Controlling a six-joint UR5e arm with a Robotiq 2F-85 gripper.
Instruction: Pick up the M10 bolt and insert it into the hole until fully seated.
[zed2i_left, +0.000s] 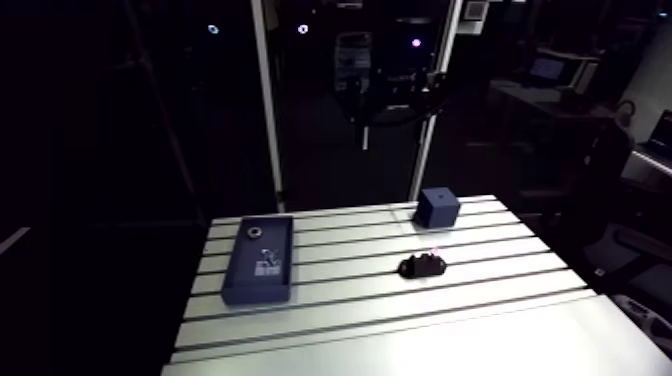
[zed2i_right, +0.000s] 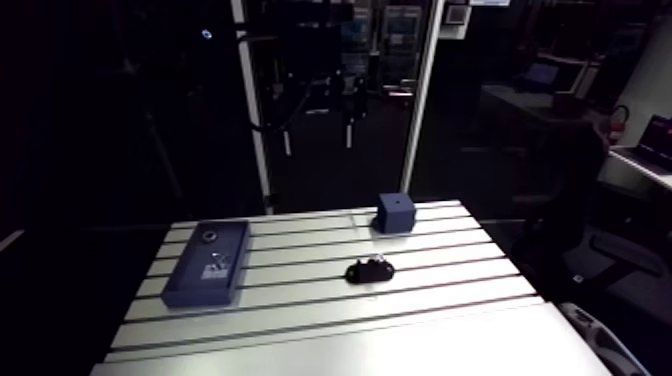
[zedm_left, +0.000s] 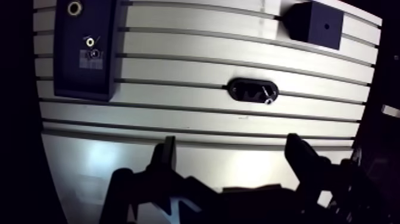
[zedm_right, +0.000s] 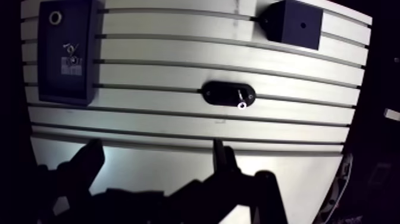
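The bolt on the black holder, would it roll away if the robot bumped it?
Probably not while it sits on the black holder. The bolt looks like shiny metal, so it is likely stiff, heavy for its size, maybe slippery. Loose on the table, its slots might catch it.

Slotted aluminium table (zed2i_left: 420, 320) brightly lit; room behind dim.
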